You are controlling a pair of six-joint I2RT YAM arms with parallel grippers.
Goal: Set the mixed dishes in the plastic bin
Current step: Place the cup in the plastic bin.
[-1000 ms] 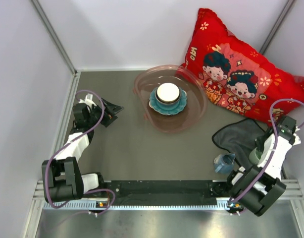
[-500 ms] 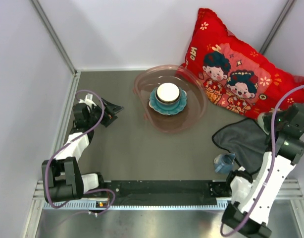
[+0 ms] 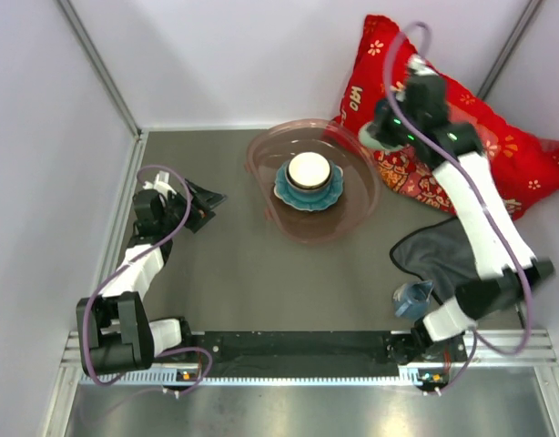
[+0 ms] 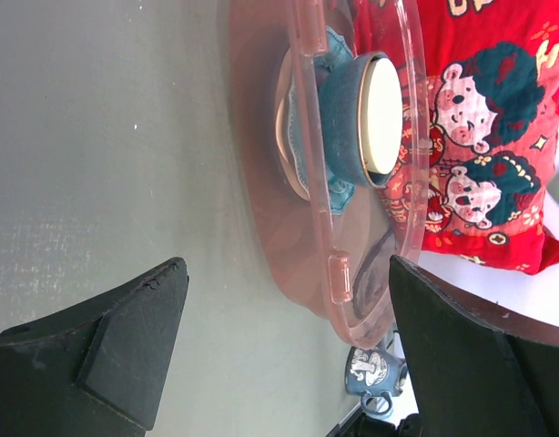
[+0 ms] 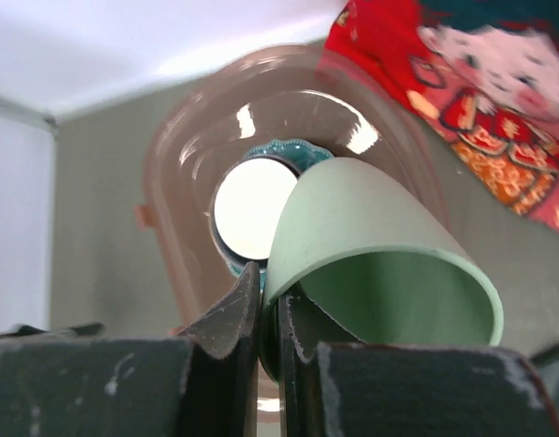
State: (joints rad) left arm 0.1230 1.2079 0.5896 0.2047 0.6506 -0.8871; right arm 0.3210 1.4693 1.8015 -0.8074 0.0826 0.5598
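Right arm point(image 3: 475, 209) swings from five to one o'clock, jaws clamped on the rim of pale green cup point(image 5: 352, 218); it may slip outside translucent pink bin point(image 3: 302, 229). Left jaws wide, empty.

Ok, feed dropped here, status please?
Left gripper open, empty. Right gripper shut on pale green cup, near plastic bin rim. Nothing blocking bin.

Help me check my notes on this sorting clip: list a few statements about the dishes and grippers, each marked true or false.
1. The right gripper is shut on the rim of the green cup. True.
2. The left gripper holds a plate. False: it is open and empty, left of the bin.
3. The blue mug is in the bin. False: it stands on the table beside the cloth.
4. A bowl sits on the teal plate inside the bin. True.
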